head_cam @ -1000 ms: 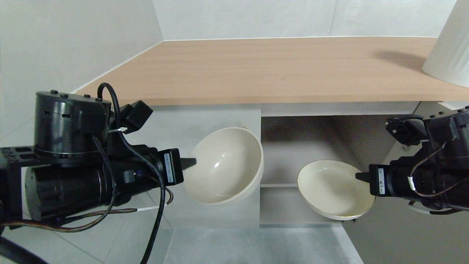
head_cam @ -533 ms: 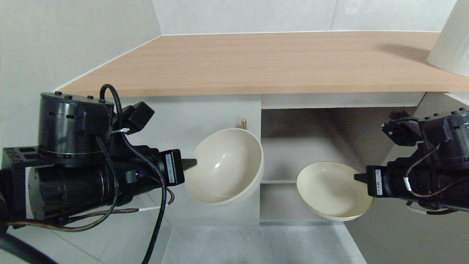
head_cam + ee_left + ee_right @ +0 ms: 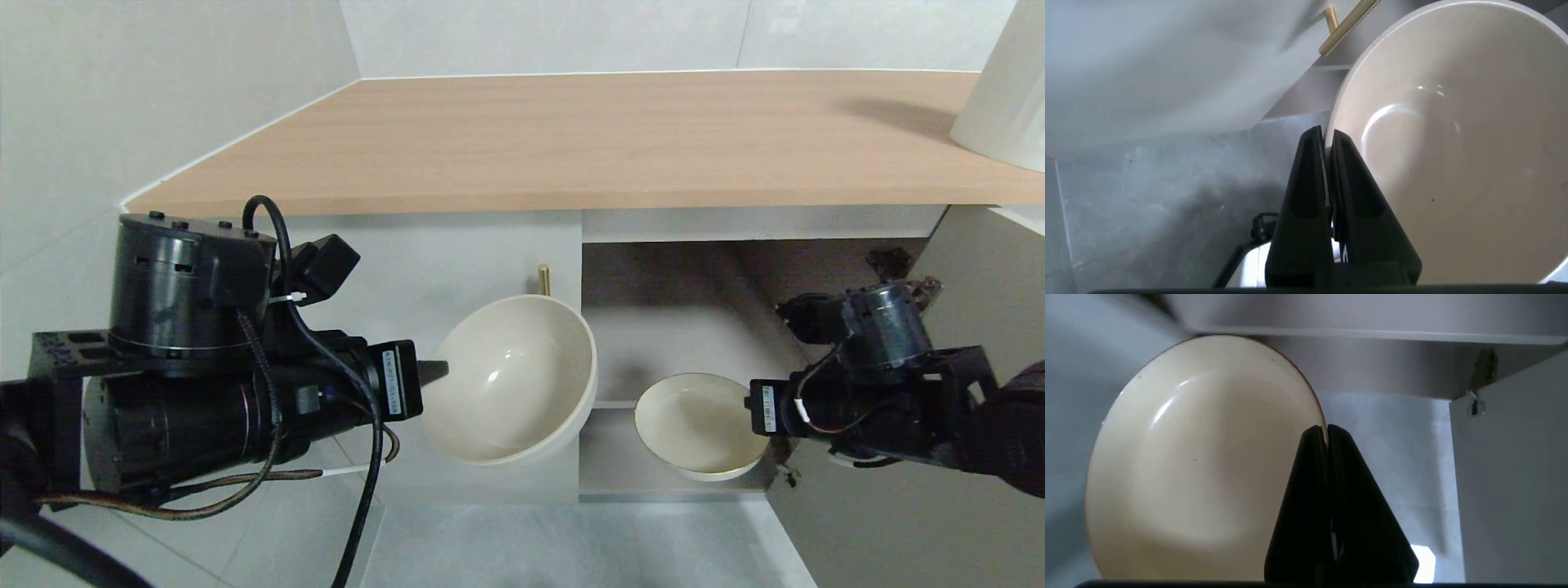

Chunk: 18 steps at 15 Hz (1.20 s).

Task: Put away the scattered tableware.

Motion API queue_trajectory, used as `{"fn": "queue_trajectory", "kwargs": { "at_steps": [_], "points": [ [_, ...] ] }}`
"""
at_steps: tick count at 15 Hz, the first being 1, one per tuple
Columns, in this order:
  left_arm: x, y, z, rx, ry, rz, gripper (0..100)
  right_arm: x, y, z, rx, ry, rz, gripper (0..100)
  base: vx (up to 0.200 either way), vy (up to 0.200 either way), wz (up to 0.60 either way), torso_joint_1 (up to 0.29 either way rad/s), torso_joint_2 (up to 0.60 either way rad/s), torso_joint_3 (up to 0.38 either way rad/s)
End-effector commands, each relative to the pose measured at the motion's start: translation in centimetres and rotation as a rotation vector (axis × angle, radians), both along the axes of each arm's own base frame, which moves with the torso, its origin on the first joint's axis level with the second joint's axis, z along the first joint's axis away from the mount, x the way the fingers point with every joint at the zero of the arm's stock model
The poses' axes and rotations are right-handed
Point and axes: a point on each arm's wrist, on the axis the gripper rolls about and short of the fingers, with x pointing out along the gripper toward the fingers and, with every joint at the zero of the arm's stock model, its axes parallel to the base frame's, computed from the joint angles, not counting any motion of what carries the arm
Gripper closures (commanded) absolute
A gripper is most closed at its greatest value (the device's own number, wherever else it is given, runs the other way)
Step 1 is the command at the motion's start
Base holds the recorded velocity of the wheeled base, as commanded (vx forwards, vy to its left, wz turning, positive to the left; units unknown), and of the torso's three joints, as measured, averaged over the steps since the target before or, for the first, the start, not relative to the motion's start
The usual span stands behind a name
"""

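The deep cream bowl (image 3: 510,380) hangs tilted in front of the closed left cabinet door (image 3: 457,245), just beside its brass handle (image 3: 543,278). The left end effector (image 3: 437,371) pinches its left rim, jaws narrowed onto it. The shallow cream dish (image 3: 694,425) is gripped the same way at its right rim by the right end effector (image 3: 751,404). It sits at the mouth of the open compartment (image 3: 678,294) under the worktop (image 3: 571,139), about level with the inner shelf (image 3: 608,404). Stowing seems under way, dish first. Next it likely needs levelling and carrying farther in before release; the bowl must then shift right past the door edge.
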Motion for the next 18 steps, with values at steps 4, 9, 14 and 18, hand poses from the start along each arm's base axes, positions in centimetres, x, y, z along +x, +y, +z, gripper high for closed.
{"fn": "queue_trajectory", "kwargs": {
  "at_steps": [4, 9, 14, 18],
  "points": [
    [0.1, -0.1, -0.1, 0.002, 0.004, -0.001, 100, 7.1, -0.4, -7.7, -0.029, 0.019, -0.204, 100, 0.000, 0.000, 0.00, 0.000, 0.00, 0.000],
    [0.0, -0.2, -0.2, 0.003, 0.005, -0.006, 100, 10.6, -0.5, -9.0, -0.048, -0.022, -0.310, 100, 0.000, 0.000, 0.00, 0.000, 0.00, 0.000],
    [0.1, -0.3, -0.4, 0.007, 0.012, -0.008, 100, 12.9, -1.0, -9.7, -0.036, -0.055, -0.404, 100, 0.000, 0.000, 0.00, 0.000, 0.00, 0.000],
    [0.2, -0.4, -0.6, 0.012, 0.018, -0.008, 100, 14.4, -1.5, -9.5, -0.011, -0.093, -0.463, 100, 0.000, 0.000, 0.00, 0.000, 0.00, 0.000]
  ]
}}
